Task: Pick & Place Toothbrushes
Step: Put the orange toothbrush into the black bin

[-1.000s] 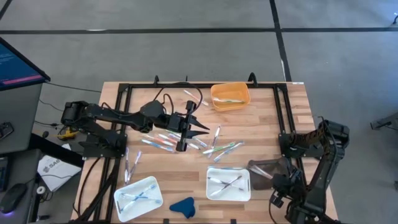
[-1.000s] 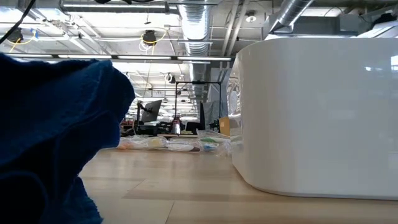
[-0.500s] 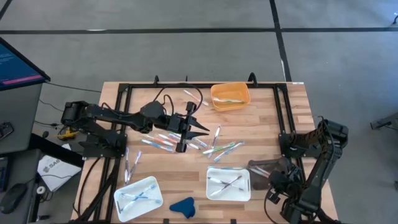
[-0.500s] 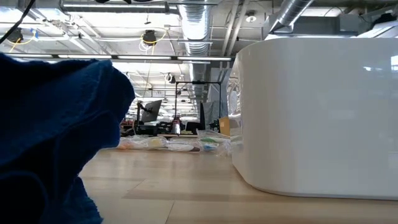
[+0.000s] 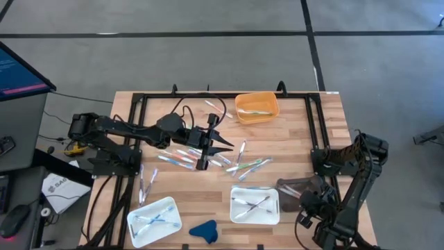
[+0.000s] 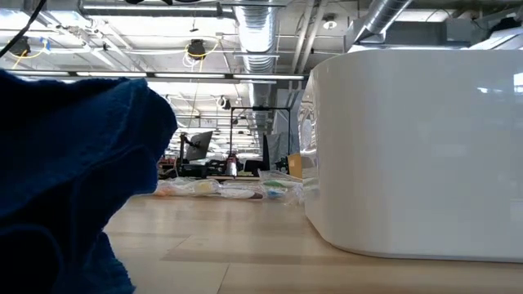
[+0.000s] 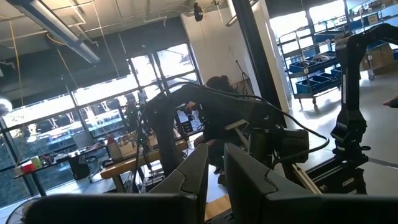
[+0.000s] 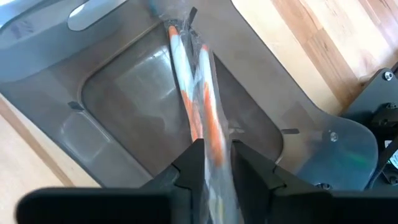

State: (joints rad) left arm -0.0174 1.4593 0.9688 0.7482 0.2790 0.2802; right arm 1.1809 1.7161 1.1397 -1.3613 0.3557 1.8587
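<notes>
A: What's the setting?

B: A wooden table [image 5: 291,132] with a black frame, in a workshop hall with ducts overhead.

A: Start at the fingers of the right gripper [image 8: 211,163].

B: They stand narrowly apart with a wrapped, orange-accented toothbrush [image 8: 198,93] running between them. Whether they pinch it or have let go I cannot tell. Its long axis runs straight out from the fingers, over a smoky clear tray [image 8: 124,118] at the table's near right.

A: And outward from there?

B: Just left of it sits a white tray [image 5: 239,208] with a few brushes; another white tray [image 5: 170,223] sits near left, a blue cloth lump [image 5: 204,230] between them at the near edge.

A: The left gripper [image 5: 202,146]?

B: It hangs over mid-table, its fingers [image 7: 193,180] nearly together with a slim gap and nothing seen between them.

A: Where is the rest of the work?

B: The loose toothbrushes [image 5: 208,157] are scattered right beneath and just right of the left gripper, lying mostly left to right. An orange bin [image 5: 257,107] sits farther back.

A: So which arm goes next?

B: By my judgement the right one; the left is far nearer the pile but keeps still.
</notes>
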